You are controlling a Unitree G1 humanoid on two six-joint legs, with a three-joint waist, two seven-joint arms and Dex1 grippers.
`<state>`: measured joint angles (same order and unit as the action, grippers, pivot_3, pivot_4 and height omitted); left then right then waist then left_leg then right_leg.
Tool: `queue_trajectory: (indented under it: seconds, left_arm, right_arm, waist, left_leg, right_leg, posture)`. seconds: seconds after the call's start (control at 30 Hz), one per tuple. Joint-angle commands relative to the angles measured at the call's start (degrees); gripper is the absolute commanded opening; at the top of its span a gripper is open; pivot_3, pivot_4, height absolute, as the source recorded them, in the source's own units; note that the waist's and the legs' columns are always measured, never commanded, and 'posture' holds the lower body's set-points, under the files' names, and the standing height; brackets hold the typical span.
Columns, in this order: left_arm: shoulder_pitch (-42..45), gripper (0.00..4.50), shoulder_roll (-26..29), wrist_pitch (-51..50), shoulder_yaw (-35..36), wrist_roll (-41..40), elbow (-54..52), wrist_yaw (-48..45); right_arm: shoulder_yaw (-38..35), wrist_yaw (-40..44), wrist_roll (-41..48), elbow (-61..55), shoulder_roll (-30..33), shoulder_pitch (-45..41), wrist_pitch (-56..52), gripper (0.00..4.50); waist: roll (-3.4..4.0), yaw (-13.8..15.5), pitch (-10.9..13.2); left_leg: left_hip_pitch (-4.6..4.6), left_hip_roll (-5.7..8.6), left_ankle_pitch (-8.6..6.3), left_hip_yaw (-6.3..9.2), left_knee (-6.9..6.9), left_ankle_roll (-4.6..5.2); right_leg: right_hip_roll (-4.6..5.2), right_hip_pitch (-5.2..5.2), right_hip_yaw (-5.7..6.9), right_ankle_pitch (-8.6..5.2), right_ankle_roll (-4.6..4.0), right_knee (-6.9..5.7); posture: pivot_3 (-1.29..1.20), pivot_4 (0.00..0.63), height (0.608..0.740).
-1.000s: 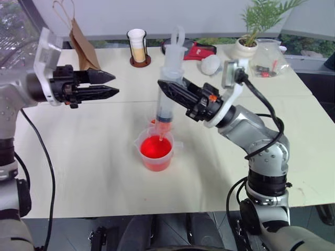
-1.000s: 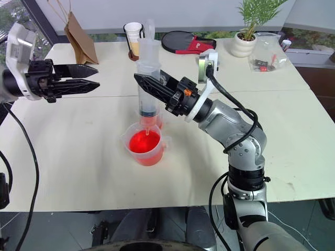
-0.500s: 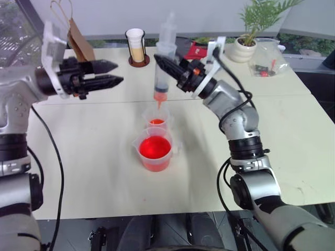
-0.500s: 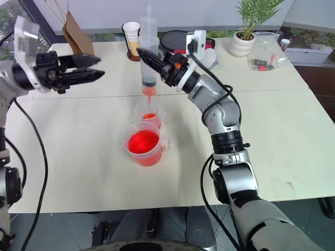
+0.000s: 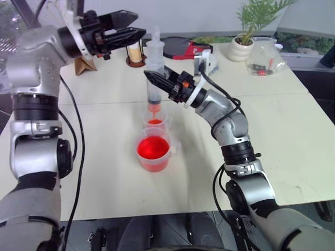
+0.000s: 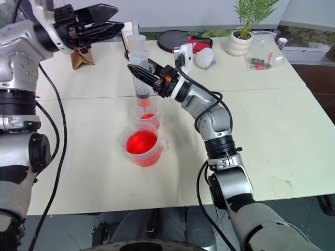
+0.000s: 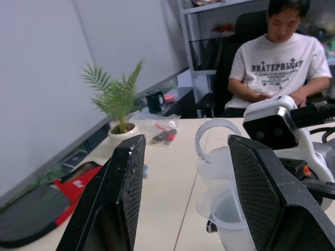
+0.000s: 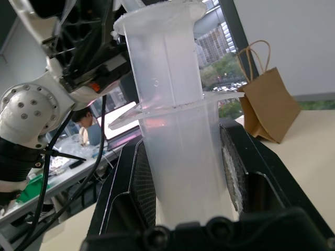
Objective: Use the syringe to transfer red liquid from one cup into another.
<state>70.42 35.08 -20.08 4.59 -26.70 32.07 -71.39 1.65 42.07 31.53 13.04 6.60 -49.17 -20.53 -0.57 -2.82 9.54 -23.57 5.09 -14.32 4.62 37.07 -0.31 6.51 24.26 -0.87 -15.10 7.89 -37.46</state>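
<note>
My right gripper (image 5: pixel 154 82) is shut on the barrel of the syringe (image 5: pixel 155 57), holding it upright. The syringe's orange-red tip hangs just over the small narrow cup (image 5: pixel 155 121), which holds a little red liquid. In front of that cup stands the wide spouted beaker (image 5: pixel 153 152), filled with red liquid (image 5: pixel 152 147). My left gripper (image 5: pixel 140 23) is open, level with the syringe's plunger top (image 7: pixel 217 137) and just to its left. In the left wrist view the plunger ring lies past the gap between the fingers (image 7: pixel 123 193). The barrel (image 8: pixel 180 151) sits clamped between the right fingers.
At the table's back stand a brown paper bag (image 5: pixel 84 65), a white cup on a dark base (image 5: pixel 135 54), a black and red case (image 5: pixel 180 47), a potted plant (image 5: pixel 246 44) and a clear bag (image 5: pixel 267 57). A person (image 7: pixel 277 63) sits beyond the table.
The right gripper lifted the syringe out of the beaker and carried it back over the small cup. The left arm rose and swung right toward the plunger top, still open.
</note>
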Motion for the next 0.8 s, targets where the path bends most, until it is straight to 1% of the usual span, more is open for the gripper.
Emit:
queue_trajectory:
  seconds: [0.03, 0.23, 0.27, 0.33, 0.43, 0.47, 0.6, 0.8]
  left_arm:
    - [3.5, 2.55, -0.8, 3.8, -0.4, 1.8, 2.9, -1.7]
    - [4.9, 2.55, -2.9, 8.4, -1.5, 4.9, 7.6, -2.1]
    - [4.9, 2.32, -3.2, 8.6, -1.4, 5.0, 7.7, -2.2]
    - [5.0, 1.68, -3.8, 8.5, -1.0, 4.7, 7.6, -2.7]
    - [4.7, 0.15, -4.3, 7.9, -0.6, 4.4, 6.7, -3.4]
    - [4.5, 0.02, -4.3, 7.6, -0.5, 4.3, 6.3, -3.7]
    - [3.8, 0.02, -3.9, 5.2, -0.5, 3.6, 4.3, -5.1]
    - [0.0, 0.02, -2.6, 2.1, -1.0, 3.6, -0.1, -6.5]
  right_arm:
    - [0.0, 0.7, -0.3, -3.1, -0.8, -0.4, 0.9, 1.4]
    - [0.7, 1.4, -1.1, -4.1, -1.4, 0.2, 0.9, 1.4]
    - [0.9, 1.5, -1.2, -4.2, -1.4, 0.4, 0.9, 1.4]
    - [1.0, 1.6, -1.3, -4.4, -1.6, 0.6, 0.8, 1.4]
    - [1.2, 1.9, -1.6, -4.5, -1.6, 0.7, 0.8, 1.4]
    - [1.2, 2.0, -1.7, -4.5, -1.6, 0.7, 0.8, 1.4]
    - [1.3, 2.2, -2.1, -4.2, -1.6, 0.7, 1.0, 1.4]
    - [1.0, 2.5, -2.8, -3.6, -1.7, 0.2, 2.0, 1.4]
  waist:
    - [0.0, 0.1, 0.0]
    - [0.0, 0.2, 0.0]
    - [0.0, 0.2, 0.0]
    - [0.0, 0.2, 0.0]
    - [0.0, 0.2, 0.0]
    - [0.0, 0.2, 0.0]
    - [0.0, 0.0, 0.0]
    - [0.0, 0.0, 0.0]
  left_leg:
    - [0.0, 0.0, 0.0, 0.0, 0.01, 0.0]
    - [0.0, 0.01, 0.0, 0.0, 0.02, 0.0]
    - [0.0, 0.02, 0.0, 0.0, 0.03, 0.0]
    - [0.0, 0.02, 0.0, 0.0, 0.03, 0.0]
    - [-0.01, 0.03, 0.0, 0.0, 0.04, 0.0]
    - [-0.01, 0.03, 0.0, 0.0, 0.05, 0.0]
    - [-0.01, 0.02, 0.0, 0.01, 0.02, 0.0]
    - [-0.01, 0.01, 0.0, 0.01, 0.03, 0.0]
  right_leg:
    - [0.0, 0.0, 0.0, 0.0, 0.0, -0.01]
    - [0.01, -0.01, 0.0, 0.0, 0.0, -0.03]
    - [0.01, -0.01, 0.0, 0.0, 0.0, -0.02]
    - [0.01, -0.01, 0.0, 0.0, 0.0, -0.03]
    - [0.02, -0.02, 0.0, 0.0, 0.0, -0.03]
    - [0.02, -0.03, 0.0, 0.0, 0.0, -0.03]
    - [0.01, 0.01, 0.0, 0.0, 0.0, -0.04]
    - [0.01, 0.02, 0.0, 0.0, 0.0, -0.11]
  posture:
    - [0.0, 0.15, 0.739]
    - [0.0, 0.15, 0.739]
    - [0.0, 0.15, 0.739]
    - [0.0, 0.15, 0.739]
    - [0.0, 0.15, 0.739]
    - [0.0, 0.15, 0.739]
    - [0.0, 0.15, 0.739]
    - [0.0, 0.15, 0.739]
